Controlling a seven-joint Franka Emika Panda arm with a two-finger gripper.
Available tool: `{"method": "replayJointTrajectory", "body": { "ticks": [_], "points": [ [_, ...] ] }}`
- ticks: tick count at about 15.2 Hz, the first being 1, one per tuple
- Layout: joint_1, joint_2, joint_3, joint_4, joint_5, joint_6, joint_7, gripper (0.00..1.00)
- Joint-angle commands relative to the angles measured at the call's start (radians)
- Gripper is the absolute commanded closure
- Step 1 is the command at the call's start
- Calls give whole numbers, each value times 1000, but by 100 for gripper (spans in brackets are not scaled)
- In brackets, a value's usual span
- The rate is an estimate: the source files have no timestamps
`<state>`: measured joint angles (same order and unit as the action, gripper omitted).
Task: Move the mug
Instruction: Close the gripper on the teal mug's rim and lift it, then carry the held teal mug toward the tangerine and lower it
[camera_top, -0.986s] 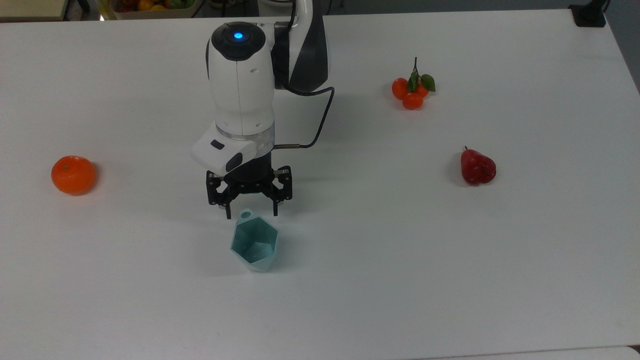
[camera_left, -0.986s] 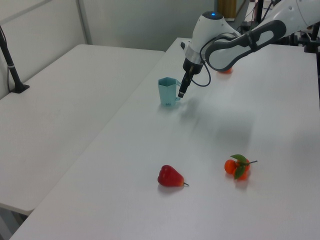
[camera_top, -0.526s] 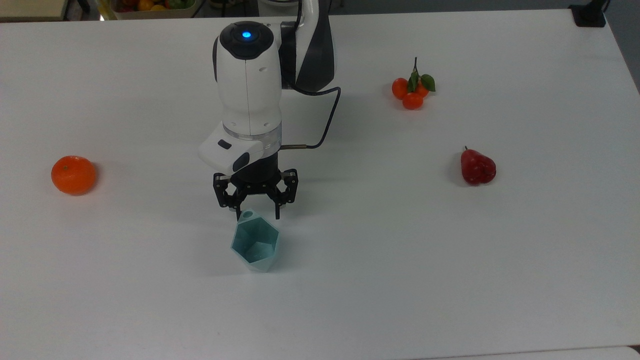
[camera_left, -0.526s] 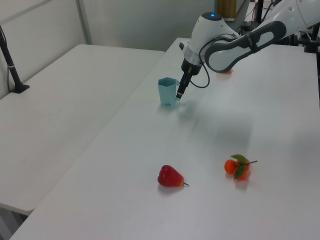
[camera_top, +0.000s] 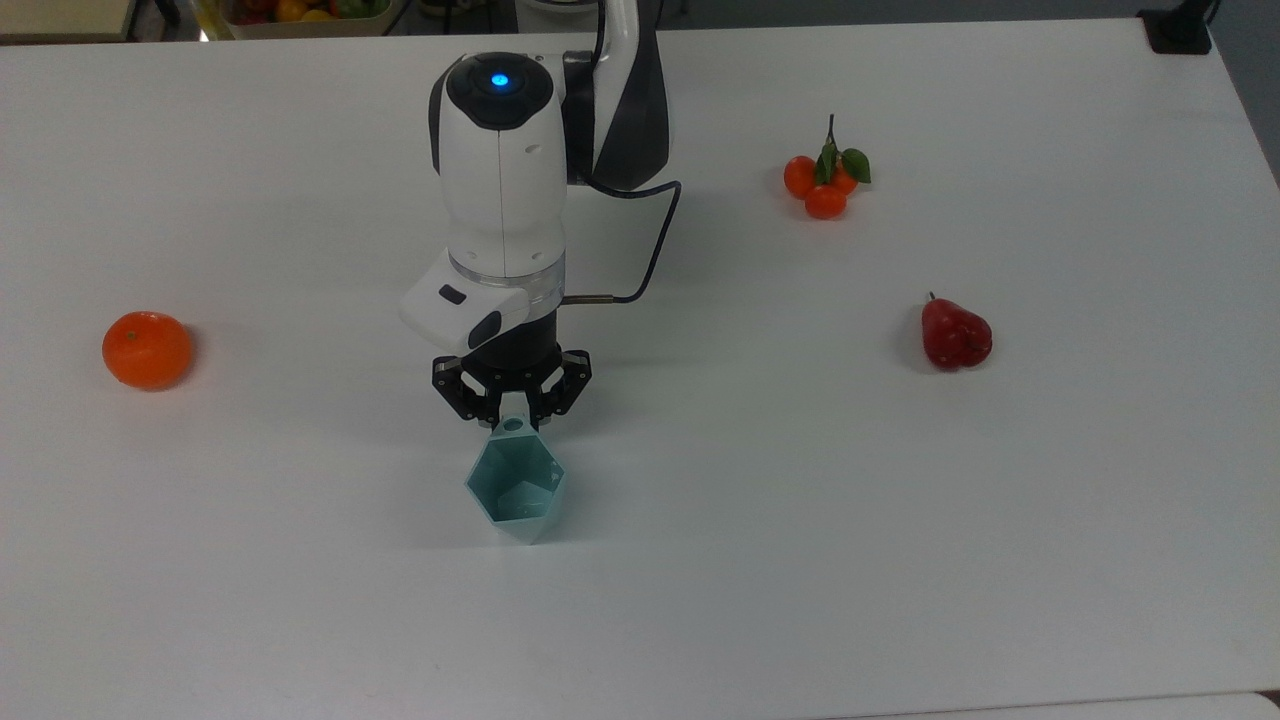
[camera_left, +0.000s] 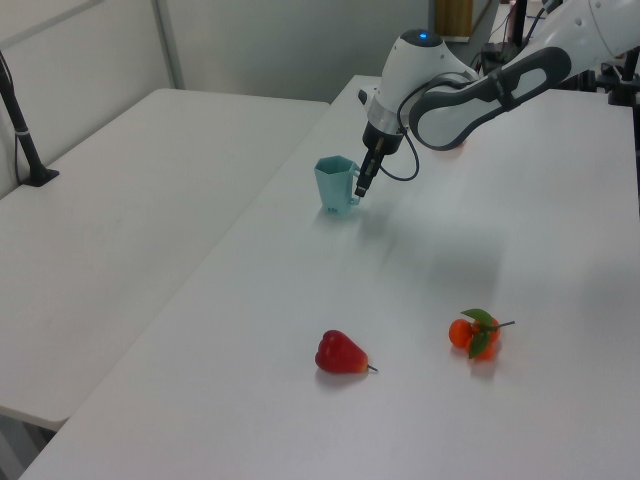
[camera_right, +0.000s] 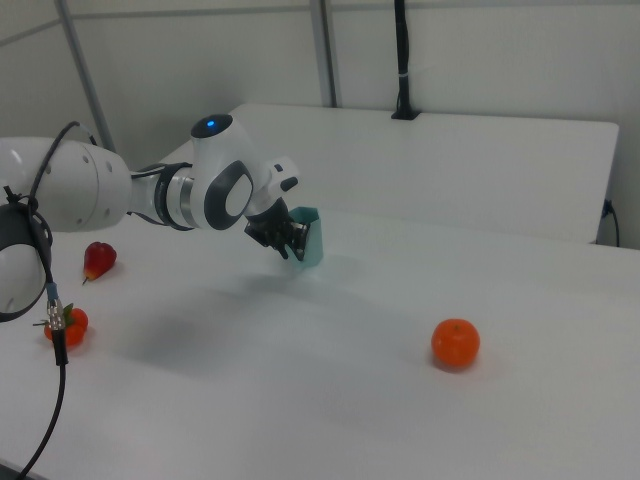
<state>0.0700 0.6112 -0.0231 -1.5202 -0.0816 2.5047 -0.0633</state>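
The mug (camera_top: 515, 490) is a pale teal faceted cup, upright near the middle of the white table (camera_top: 700, 560). Its small tab handle with a round hole (camera_top: 513, 425) points toward the arm. My gripper (camera_top: 512, 418) hangs at a slant over that tab, its black fingers drawn together onto it from both sides. From the left view the mug (camera_left: 333, 185) stands just left of the gripper (camera_left: 362, 186). The right view has the mug (camera_right: 309, 237) behind the gripper (camera_right: 293, 246). The mug's base still touches the table.
An orange (camera_top: 146, 349) lies at the top view's far left. A cluster of small tangerines with leaves (camera_top: 826, 183) and a red pear-shaped fruit (camera_top: 955, 335) lie to the top view's right. A black clamp (camera_top: 1180, 30) sits on the far corner.
The gripper came down and forward onto the mug's handle tab, and its fingers went from wide open to shut on it. The mug turned and shifted slightly.
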Motion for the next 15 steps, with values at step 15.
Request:
{"method": "replayJointTrajectory", "body": {
  "ticks": [15],
  "points": [
    [2,-362,-6,-297,-61,-69,198,100]
  ]
}}
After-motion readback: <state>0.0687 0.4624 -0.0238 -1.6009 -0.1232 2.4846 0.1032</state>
